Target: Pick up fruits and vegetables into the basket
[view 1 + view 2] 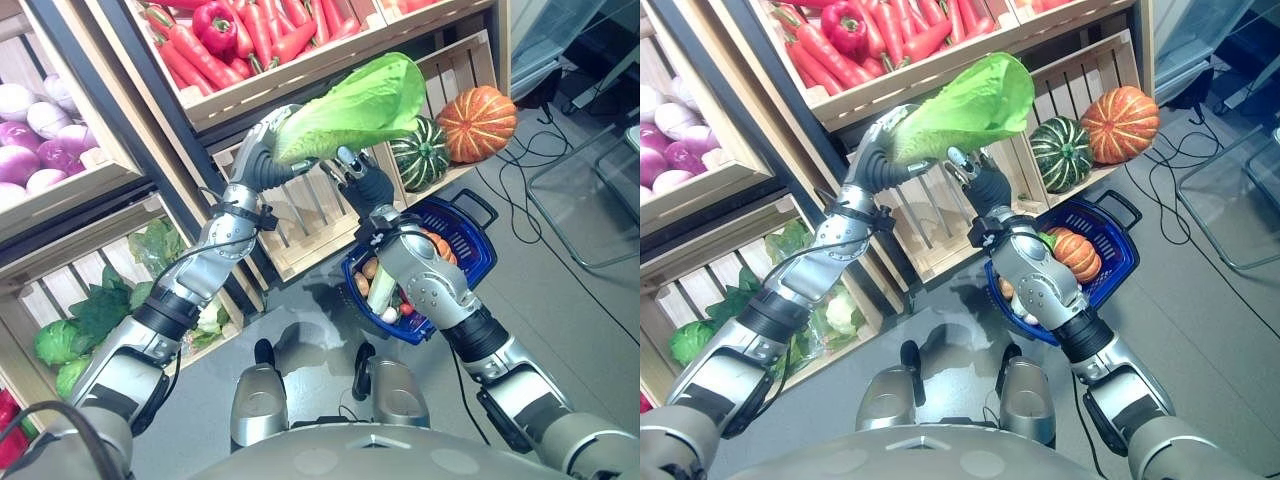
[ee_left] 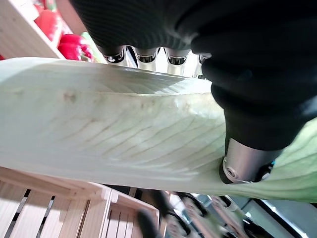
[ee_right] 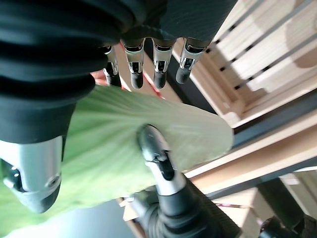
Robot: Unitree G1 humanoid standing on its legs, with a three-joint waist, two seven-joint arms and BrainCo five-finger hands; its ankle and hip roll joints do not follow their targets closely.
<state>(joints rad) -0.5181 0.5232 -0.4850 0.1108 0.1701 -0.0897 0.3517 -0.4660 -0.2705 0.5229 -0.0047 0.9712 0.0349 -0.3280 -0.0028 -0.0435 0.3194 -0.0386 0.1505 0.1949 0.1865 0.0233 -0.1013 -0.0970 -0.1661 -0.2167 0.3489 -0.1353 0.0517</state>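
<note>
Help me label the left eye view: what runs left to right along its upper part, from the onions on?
Onions → red peppers → lettuce leaf, held in the left hand → striped green squash → orange pumpkin.

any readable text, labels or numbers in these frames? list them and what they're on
None. The wooden crates, the blue basket and the lettuce leaf in the left hand carry no visible print; the right hand and the pumpkins show none either.
</note>
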